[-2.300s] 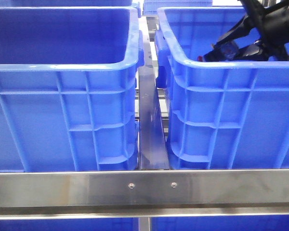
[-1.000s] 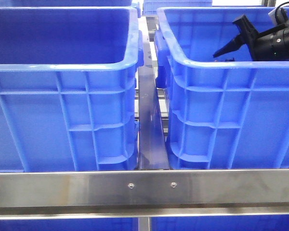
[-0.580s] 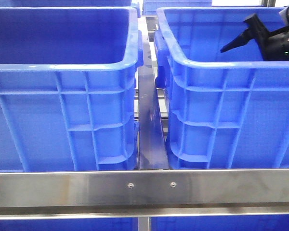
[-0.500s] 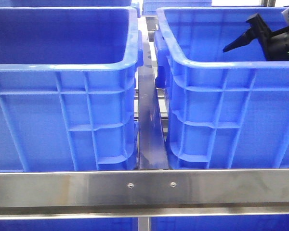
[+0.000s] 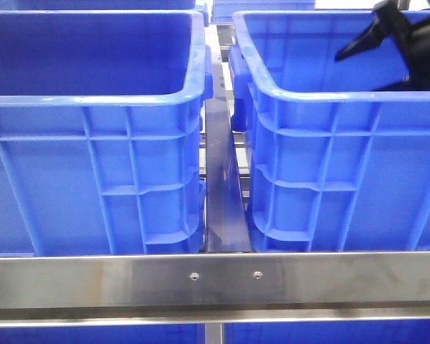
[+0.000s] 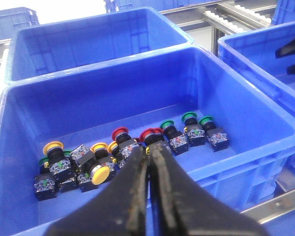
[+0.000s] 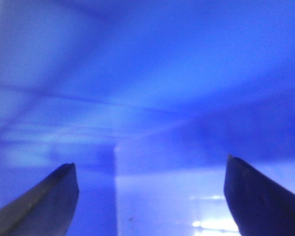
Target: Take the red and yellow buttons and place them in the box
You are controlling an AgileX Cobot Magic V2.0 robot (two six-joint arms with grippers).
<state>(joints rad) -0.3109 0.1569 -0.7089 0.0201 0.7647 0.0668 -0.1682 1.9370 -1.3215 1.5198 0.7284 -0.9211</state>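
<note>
Front view: right gripper (image 5: pixel 387 36) above the right bin (image 5: pixel 330 100), fingers spread, nothing between them.
Left wrist view: left gripper (image 6: pixel 150 155) pressed closed, empty; red and yellow buttons (image 6: pixel 101 162) on the left bin (image 6: pixel 19 147) floor beyond the tips.
Right wrist view: jaws wide apart, only blurred blue plastic between.

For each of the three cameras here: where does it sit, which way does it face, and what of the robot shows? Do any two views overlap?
Front: low behind a steel rail, facing forward at two blue bins; right gripper over the right bin.
Left wrist: on the left arm, looking down into the left bin of buttons; left gripper shut.
Right wrist: close to a blurred blue surface; open jaws only.
Shared: front and left wrist both show the two bins.
</note>
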